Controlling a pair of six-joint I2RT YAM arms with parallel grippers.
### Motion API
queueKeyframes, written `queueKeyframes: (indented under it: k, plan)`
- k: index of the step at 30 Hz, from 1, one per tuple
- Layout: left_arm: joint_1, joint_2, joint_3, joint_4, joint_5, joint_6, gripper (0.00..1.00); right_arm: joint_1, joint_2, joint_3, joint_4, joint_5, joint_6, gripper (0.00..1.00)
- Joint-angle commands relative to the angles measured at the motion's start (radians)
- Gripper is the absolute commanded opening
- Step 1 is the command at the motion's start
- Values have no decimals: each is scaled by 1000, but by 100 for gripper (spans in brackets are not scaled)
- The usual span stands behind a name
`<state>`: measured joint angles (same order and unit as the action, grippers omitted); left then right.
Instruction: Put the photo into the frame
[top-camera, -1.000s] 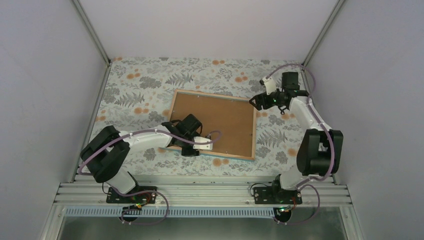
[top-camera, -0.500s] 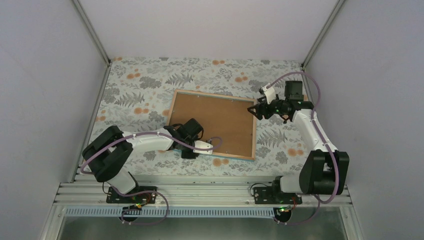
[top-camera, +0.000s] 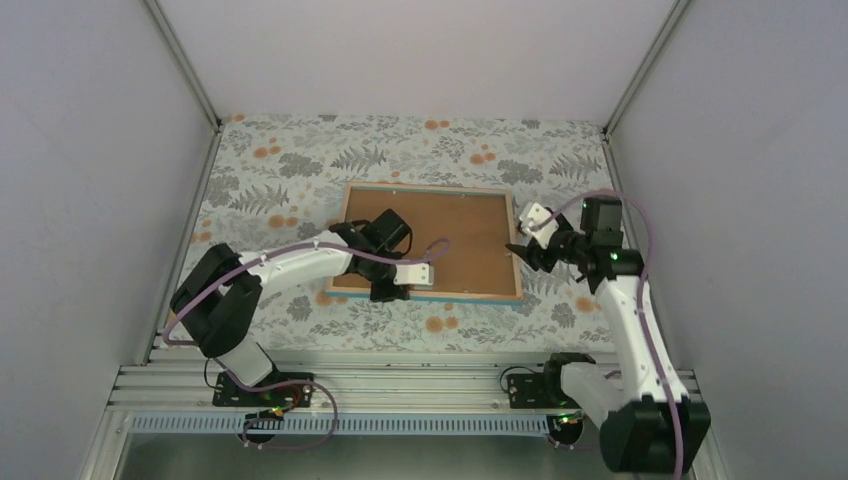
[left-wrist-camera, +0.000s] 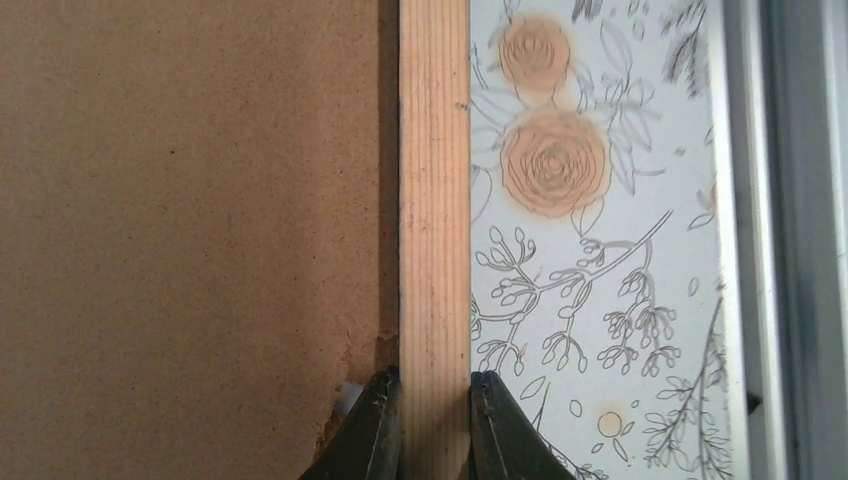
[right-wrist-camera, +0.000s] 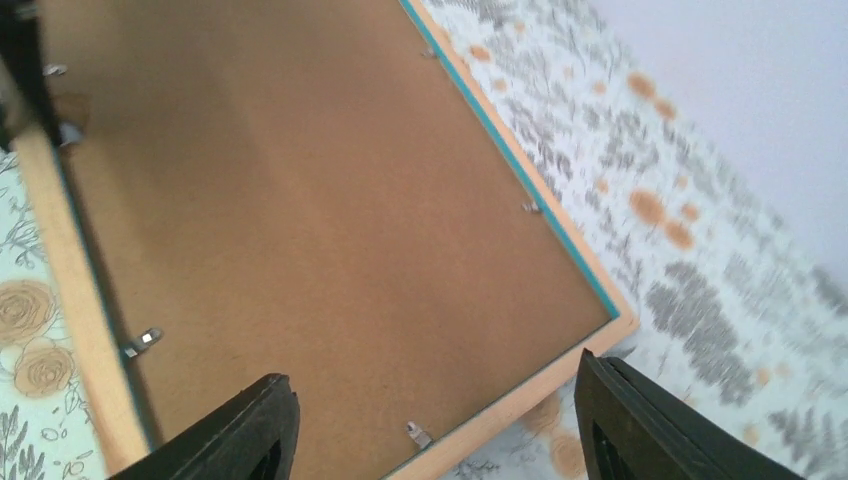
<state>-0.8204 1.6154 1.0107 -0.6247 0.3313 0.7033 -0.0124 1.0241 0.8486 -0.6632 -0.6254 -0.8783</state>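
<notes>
Moved since a second ago: the frame (top-camera: 470, 295) lay skewed on the table and now sits square, its long sides running left to right; my right arm has come nearer, from the frame's far right corner to the middle of its right side, and its elbow has folded down by the base
Frame: near side lifted off the flowered tablecloth (top-camera: 290, 170), around the middle of the table, wood-coloured back upward, a teal line showing along its outer edge
Backing board (top-camera: 460, 240): plain brown, lying inside the frame and filling it; its edge is chipped just beside my left fingers
Clips (right-wrist-camera: 143, 340): small metal tabs spaced along the inside of the rails, over the board's margin
Left gripper (top-camera: 388, 292): at the frame's near rail, left of its middle; the wrist view shows my two dark fingertips (left-wrist-camera: 375, 420) pressed on either side of the pale wooden rail, one on the board side and one on the cloth side, pinching it
Right gripper (top-camera: 527, 250): just beside the frame's right rail and above it, jaws spread wide with nothing between them; from the wrist view the board and the frame's corner lie below the gap
White scrap (left-wrist-camera: 349, 397): at the chipped spot next to my left fingertip; I cannot tell what it is
</notes>
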Motion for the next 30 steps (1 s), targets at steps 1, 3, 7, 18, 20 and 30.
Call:
queueKeyframes:
  k: [1,3,7,18,20,30]
  plan:
    - [60,21,128,-72,172,-24,2,52,-144,-83,2,-23,-153,67]
    - [95,42,186,-117,223,-22,2,100,-196,-115,17,0,-175,68]
    - [143,77,268,-185,302,-27,2,273,-267,-164,59,150,-213,72]
    - [190,142,409,-269,459,-87,2,701,-106,-228,307,667,-219,83]
    - [199,155,432,-286,486,-103,2,737,-77,-237,362,716,-233,83]
    - [226,199,498,-318,595,-147,2,825,124,-246,614,912,-250,74]
